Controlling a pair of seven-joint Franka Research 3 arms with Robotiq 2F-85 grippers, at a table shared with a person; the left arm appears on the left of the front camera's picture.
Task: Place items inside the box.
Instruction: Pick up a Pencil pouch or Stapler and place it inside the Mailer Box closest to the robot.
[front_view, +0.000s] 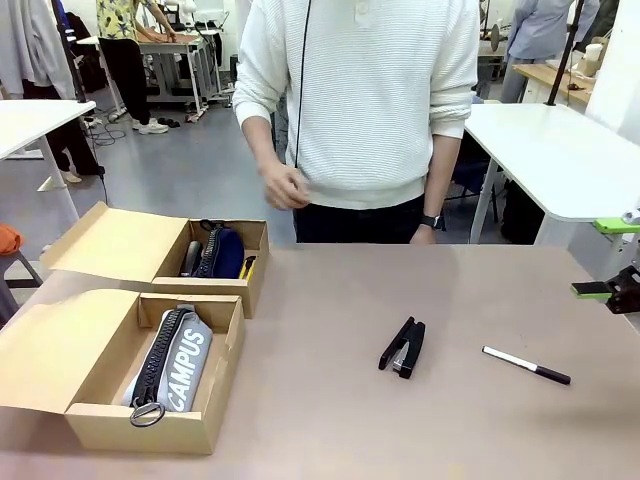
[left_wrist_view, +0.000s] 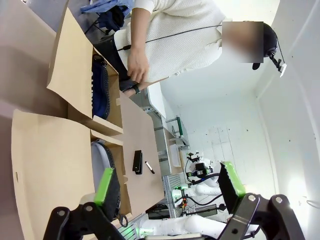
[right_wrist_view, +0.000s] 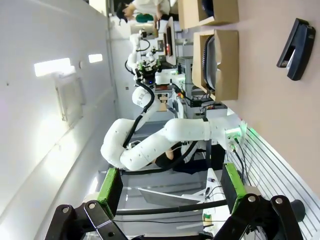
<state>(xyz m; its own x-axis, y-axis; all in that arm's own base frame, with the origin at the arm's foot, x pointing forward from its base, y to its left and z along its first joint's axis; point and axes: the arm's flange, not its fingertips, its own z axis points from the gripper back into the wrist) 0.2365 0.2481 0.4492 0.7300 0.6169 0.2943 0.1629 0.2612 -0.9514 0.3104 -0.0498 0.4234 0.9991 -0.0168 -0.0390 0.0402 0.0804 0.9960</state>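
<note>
The right end effector (right_wrist_view: 170, 186) stands wide open and empty, and so does the left end effector (left_wrist_view: 167, 186). The stapler (front_view: 403, 347) lies on the desk (front_view: 320, 430), well right of the box (front_view: 140, 428) holding the pouch (front_view: 178, 362). It looks rigid, weighty and smooth, so it is probably best pinched across its narrow sides, mid-body.

right gripper (front_view: 590, 258): cut by right edge | box (front_view: 150, 428) flap: cut left
</note>
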